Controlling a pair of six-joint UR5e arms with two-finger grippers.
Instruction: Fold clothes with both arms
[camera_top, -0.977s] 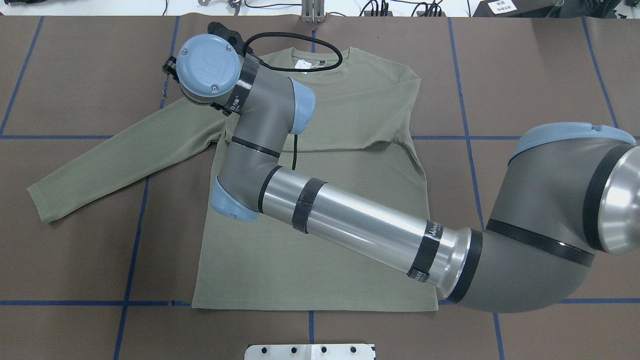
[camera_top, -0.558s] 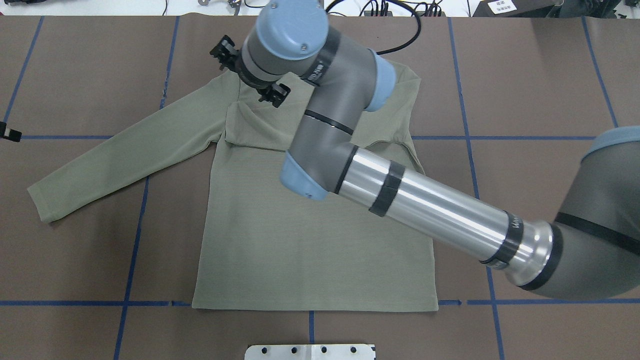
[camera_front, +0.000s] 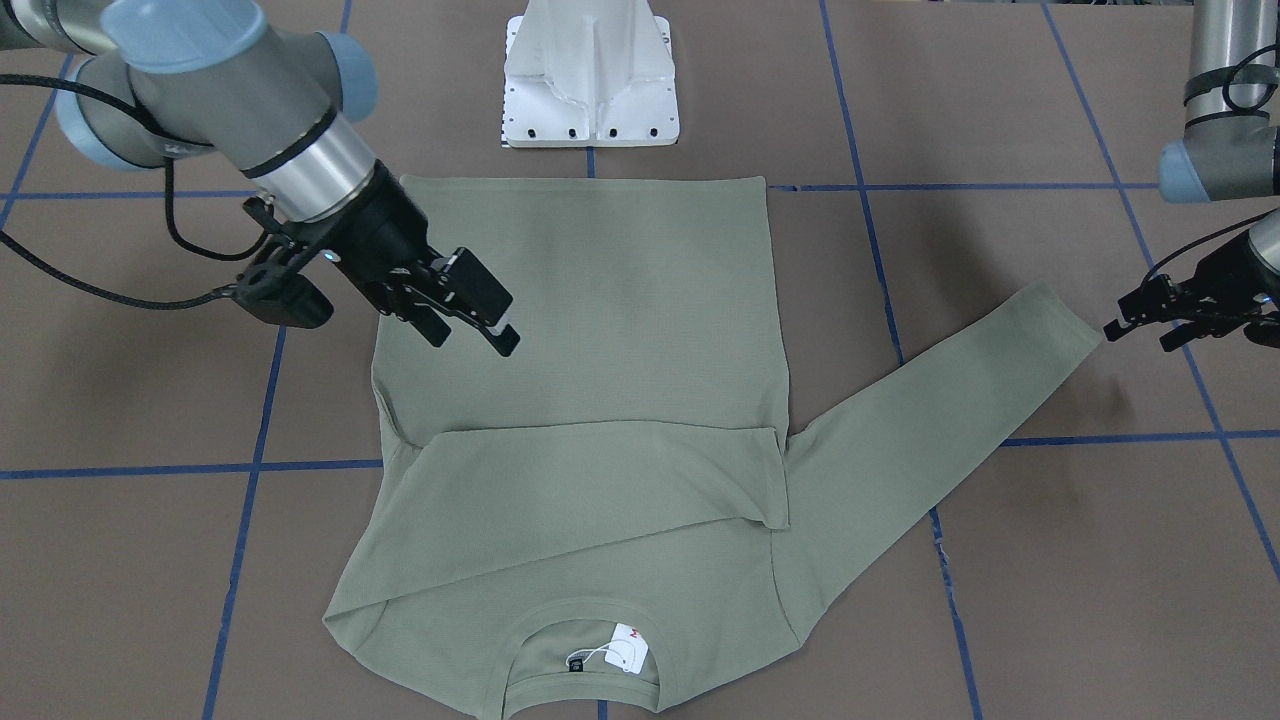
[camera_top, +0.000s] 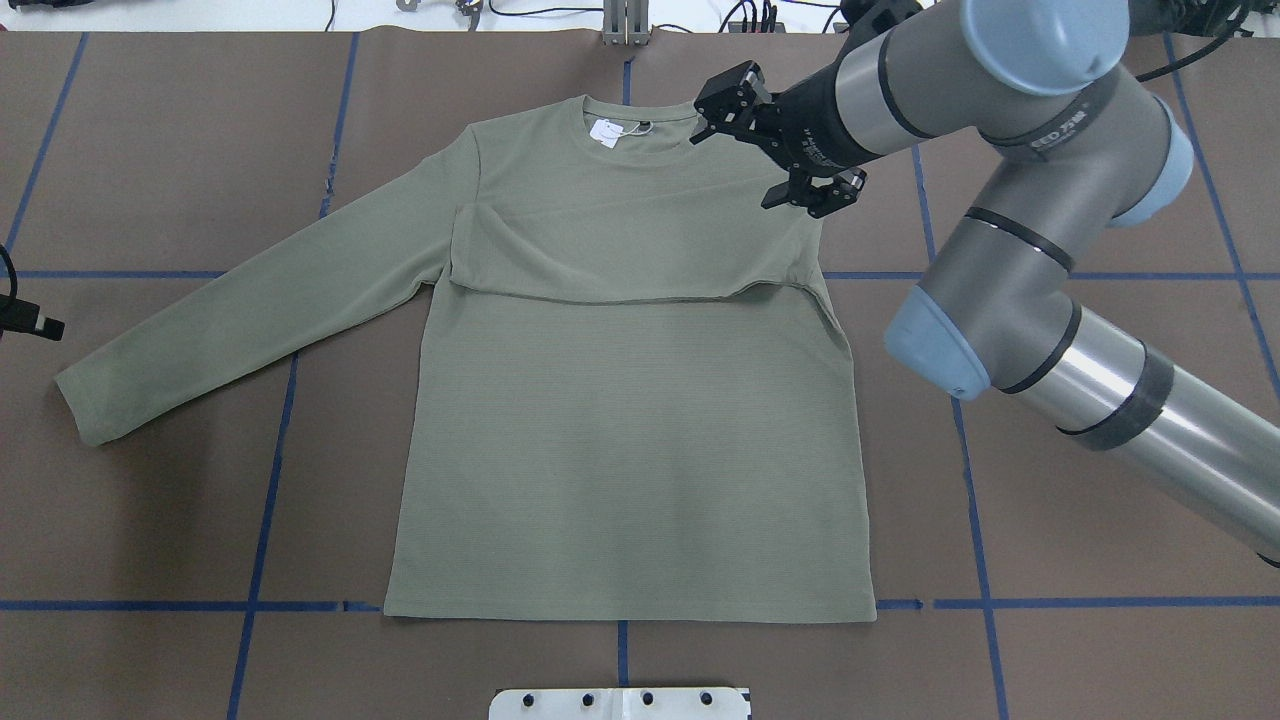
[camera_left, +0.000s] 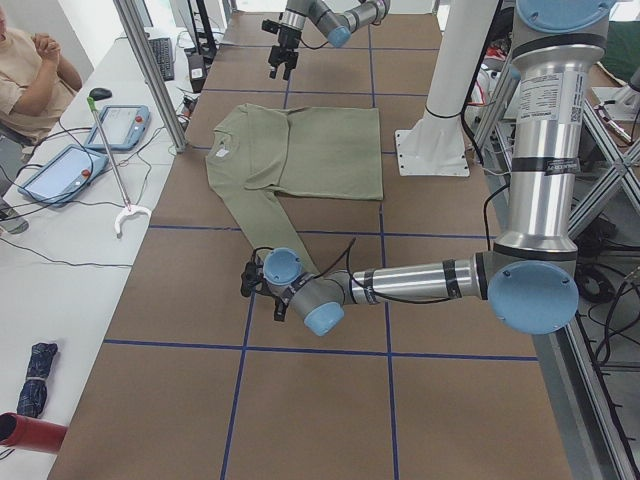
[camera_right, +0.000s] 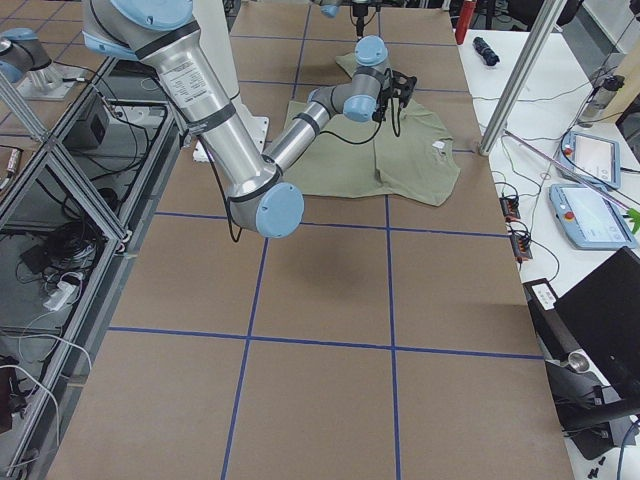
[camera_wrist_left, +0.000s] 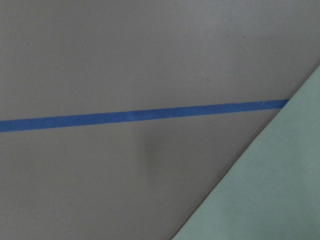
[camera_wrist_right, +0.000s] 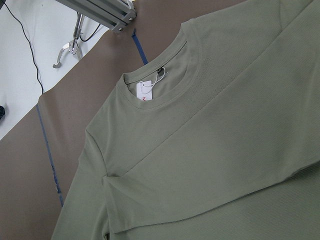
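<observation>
One shirt (camera_top: 620, 450): olive-green and long-sleeved. It lies flat, front up, in the middle of the surface (camera_top: 150, 520), with the hem toward the robot and the collar (camera_top: 640, 128) away from it.
Tag (camera_top: 606, 132): white, lying inside the neck opening.
Sleeve on the robot's right (camera_top: 600, 250): folded across the chest. Its lower edge runs straight from one armpit to the other.
Sleeve on the robot's left (camera_top: 230, 310): stretched out at a slant over the surface, with the cuff well short of the table's left end.
Right gripper (camera_front: 478, 345): wide and holding nothing. It is raised above the shirt's right-hand side, clear of the cloth.
Left gripper (camera_front: 1140, 332): low, just beyond the cuff of the stretched sleeve and apart from it. Its fingers look spread and hold nothing. Its wrist camera shows only a cloth edge and a strip of tape.
Surface: brown, marked into squares by blue tape (camera_top: 120, 274).
Pedestal (camera_front: 590, 80): white, standing just beyond the hem.
</observation>
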